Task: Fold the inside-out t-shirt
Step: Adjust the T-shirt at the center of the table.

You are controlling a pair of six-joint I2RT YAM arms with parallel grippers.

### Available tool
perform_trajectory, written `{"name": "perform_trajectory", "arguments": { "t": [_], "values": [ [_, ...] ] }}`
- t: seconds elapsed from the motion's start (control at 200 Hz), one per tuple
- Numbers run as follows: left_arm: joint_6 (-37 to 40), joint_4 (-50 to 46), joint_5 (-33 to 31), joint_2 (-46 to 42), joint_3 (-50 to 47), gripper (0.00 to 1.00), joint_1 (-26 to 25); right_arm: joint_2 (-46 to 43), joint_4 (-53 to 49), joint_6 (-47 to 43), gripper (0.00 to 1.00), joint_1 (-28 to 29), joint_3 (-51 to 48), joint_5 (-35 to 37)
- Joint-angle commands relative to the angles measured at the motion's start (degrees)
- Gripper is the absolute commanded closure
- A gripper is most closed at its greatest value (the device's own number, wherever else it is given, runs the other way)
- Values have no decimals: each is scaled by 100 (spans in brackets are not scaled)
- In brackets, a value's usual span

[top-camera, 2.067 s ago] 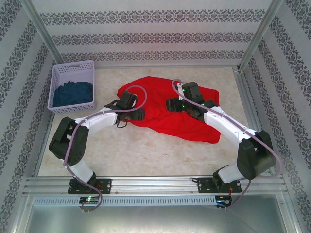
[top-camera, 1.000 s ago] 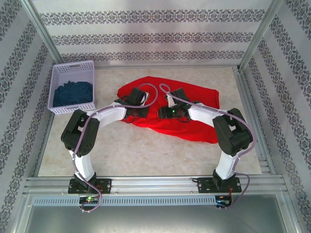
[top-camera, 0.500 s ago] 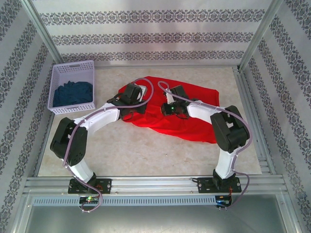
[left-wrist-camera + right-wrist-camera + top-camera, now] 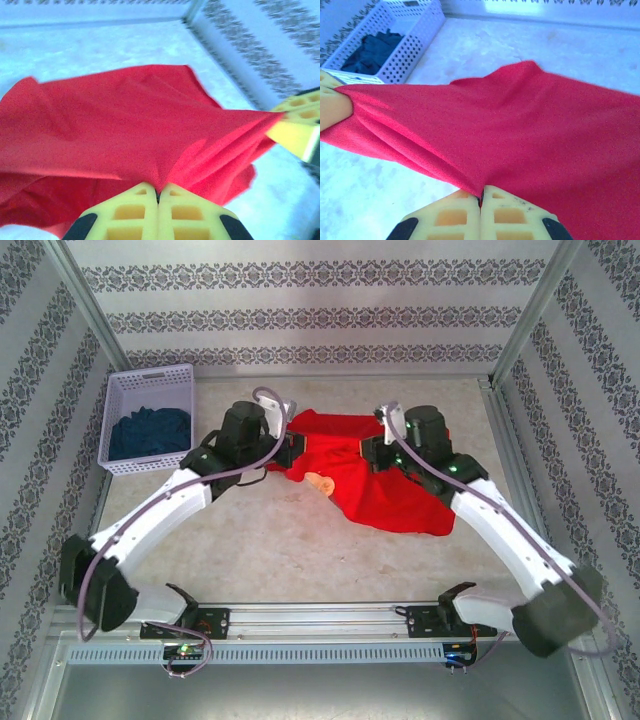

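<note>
Left hand (image 4: 158, 194) and right hand (image 4: 481, 195) each clench a pinch of the inside-out t-shirt (image 4: 395, 490), stretched between them mid-frame over the worktop (image 4: 300, 550). Best to draw apart evenly, level, without tugging.

Robot lab test cell. Aluminium-profile frame (image 4: 535, 310) encloses a stone-pattern tabletop (image 4: 300, 550); printed wallpaper panels (image 4: 300, 320) line three sides as walls; left arm (image 4: 150, 518) and right arm (image 4: 505, 535) are bolted to a slotted metal rail (image 4: 320, 616) along the near edge.

Bright red t-shirt (image 4: 395, 502), rumpled, on table (image 4: 300, 550). Pinched at two spots, one edge raised and stretched taut between them.
</note>
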Motion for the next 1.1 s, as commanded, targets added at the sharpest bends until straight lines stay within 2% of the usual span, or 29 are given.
{"name": "perform_trajectory", "arguments": {
  "t": [0.0, 0.085, 0.16, 0.285, 0.365, 0.45, 0.52, 0.595, 0.725, 0.849, 1.094],
  "values": [
    [-233, -633, 188, -489, 52, 100, -134, -512, -913, -149, 100, -48, -39, -54],
    [-318, -868, -35, -582, -35, 100, -136, -600, -994, -204, 100, -79, -200, -127],
    [-279, -1082, -513, -414, -61, 100, -108, -292, -813, -232, 100, -182, -361, 51],
    [-185, -1244, -815, 243, 73, 100, 65, 1067, -671, -244, 96, -268, 1, 616],
    [-177, -1200, -699, 787, 218, 100, 172, 1955, -586, -169, 91, -244, 430, 778],
    [-158, -1234, -556, 1314, 459, 100, 205, 2460, -641, -167, 83, -138, 697, 856],
    [-177, -1232, -515, 1542, 539, 100, 206, 2436, -602, -284, 73, 33, 564, 1032],
    [-213, -1151, -445, 1595, 490, 100, 215, 2147, -206, -396, 62, 253, -9, 1085],
    [-226, -1129, -468, 1519, 351, 100, 215, 1706, 536, -308, 51, 688, -759, 1209],
    [-259, -1094, -463, 1425, 224, 100, 212, 1700, 1045, -134, 51, 1064, -868, 1321],
    [-263, -1077, -532, 1229, 169, 100, 218, 2803, 1214, 90, 50, 1212, -434, 1994]
  ]
}}
